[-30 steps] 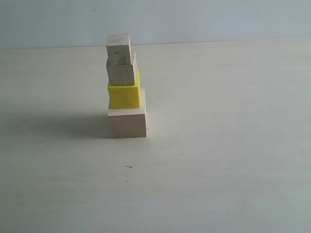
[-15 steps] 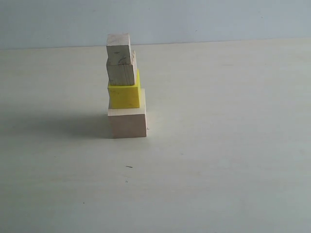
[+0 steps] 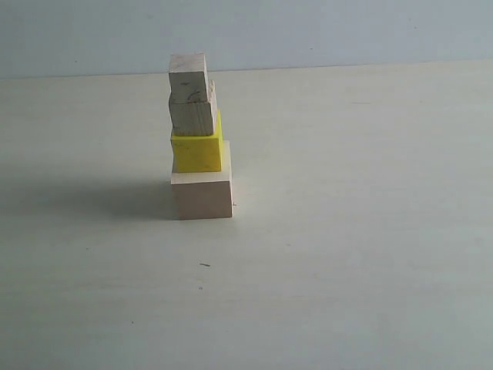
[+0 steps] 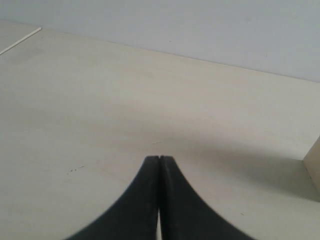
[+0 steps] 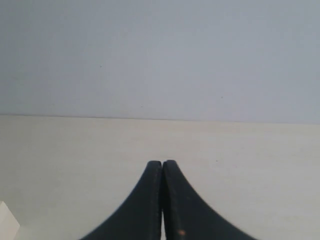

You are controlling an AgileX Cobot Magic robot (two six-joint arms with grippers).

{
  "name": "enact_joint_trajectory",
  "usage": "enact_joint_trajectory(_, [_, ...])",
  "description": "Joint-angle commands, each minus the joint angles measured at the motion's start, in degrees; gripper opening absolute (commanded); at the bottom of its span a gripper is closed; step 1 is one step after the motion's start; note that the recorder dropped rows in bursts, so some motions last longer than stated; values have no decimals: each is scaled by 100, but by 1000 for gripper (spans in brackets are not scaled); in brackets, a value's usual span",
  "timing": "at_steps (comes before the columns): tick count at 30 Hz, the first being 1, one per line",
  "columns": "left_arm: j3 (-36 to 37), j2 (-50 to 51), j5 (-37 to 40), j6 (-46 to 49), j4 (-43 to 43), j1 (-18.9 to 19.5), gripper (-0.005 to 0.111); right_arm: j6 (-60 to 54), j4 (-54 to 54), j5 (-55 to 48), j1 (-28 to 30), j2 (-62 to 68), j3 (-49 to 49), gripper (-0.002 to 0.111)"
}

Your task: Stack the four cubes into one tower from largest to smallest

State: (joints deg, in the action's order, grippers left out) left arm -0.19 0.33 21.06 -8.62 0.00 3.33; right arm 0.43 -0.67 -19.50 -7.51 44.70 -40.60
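Our tower (image 3: 196, 154) stands with its cubes crowded to the left edge; we judge a bump to the surface (image 3: 347, 231) could tip it. Left fingers (image 4: 145, 200) and right fingers (image 5: 147, 200) are pressed together, empty.

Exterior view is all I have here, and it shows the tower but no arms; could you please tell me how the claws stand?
Observer: The left claw is shut and holds nothing; only bare table lies in front of it.
Operator: Thank you. And the right one?
Observer: The right claw is shut and empty too.
Operator: Is either one touching the tower?
Observer: No. Only the edge of a pale block shows at the border of the left wrist view, well apart from that claw.
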Motion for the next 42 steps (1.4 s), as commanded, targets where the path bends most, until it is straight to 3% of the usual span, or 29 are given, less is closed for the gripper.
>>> enact_joint_trajectory(1, [19, -33, 6, 6, -36, -5, 0, -43, 67, -517, 38, -157, 19, 0])
enact_joint_trajectory(8, [19, -33, 6, 6, -36, 6, 0, -43, 340, -652, 461, -1425, 196, 0])
enact_joint_trajectory(14, [19, -33, 6, 6, -36, 6, 0, -43, 731, 322, 514, -3062, 2000, 0])
enact_joint_trajectory(18, [19, -33, 6, 6, -36, 6, 0, 187, 671, 1043, 954, -4004, 3318, 0])
enact_joint_trajectory(22, [19, -33, 6, 6, -36, 6, 0, 379, 671, 1065, 953, -4470, 3901, 0])
enact_joint_trajectory(42, [19, -33, 6, 6, -36, 6, 0, 355, 711, 34, 953, -4470, 4060, 0])
